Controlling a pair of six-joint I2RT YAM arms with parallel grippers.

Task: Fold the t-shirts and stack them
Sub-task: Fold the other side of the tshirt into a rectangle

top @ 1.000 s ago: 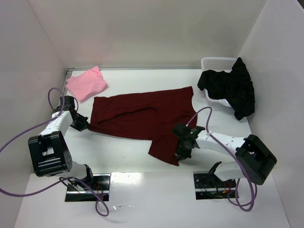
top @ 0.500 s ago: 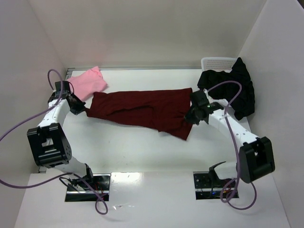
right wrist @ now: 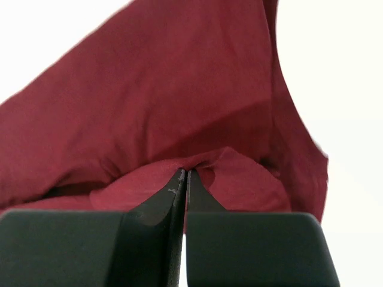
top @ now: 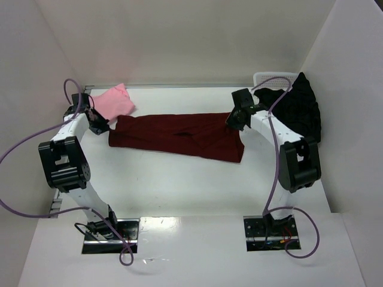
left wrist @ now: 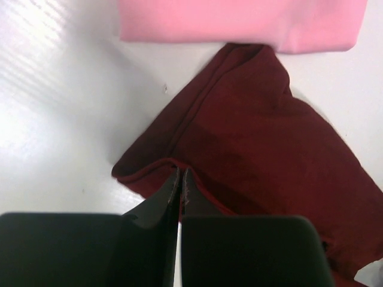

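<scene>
The table (top: 179, 185) is bare between the arm bases and the maroon shirt (top: 179, 136). The shirt lies across mid-table as a narrow doubled band, with its long axis running left to right. The left gripper (top: 105, 127) stands at the band's left end and is closed. The left wrist view shows a fold of hem pinched at its fingertips. From this gripper the shirt extends to the right. The right gripper (top: 232, 121) stands at the far right corner of the band and is also closed, with a ridge of maroon cloth caught between its tips. From this gripper the shirt extends to the left and toward the near edge. Each arm is therefore nearer its own end, so a crosswise fold would probably carry one end along the long axis to the other. Beyond the left end lies the pink shirt (top: 111, 103), folded, with its near edge touching or just beside the maroon corner. At the far right stands the basket (top: 272, 78). The black shirt (top: 296, 113) is draped over its rim and spills onto the table. Whether the basket holds anything else cannot be determined.
</scene>
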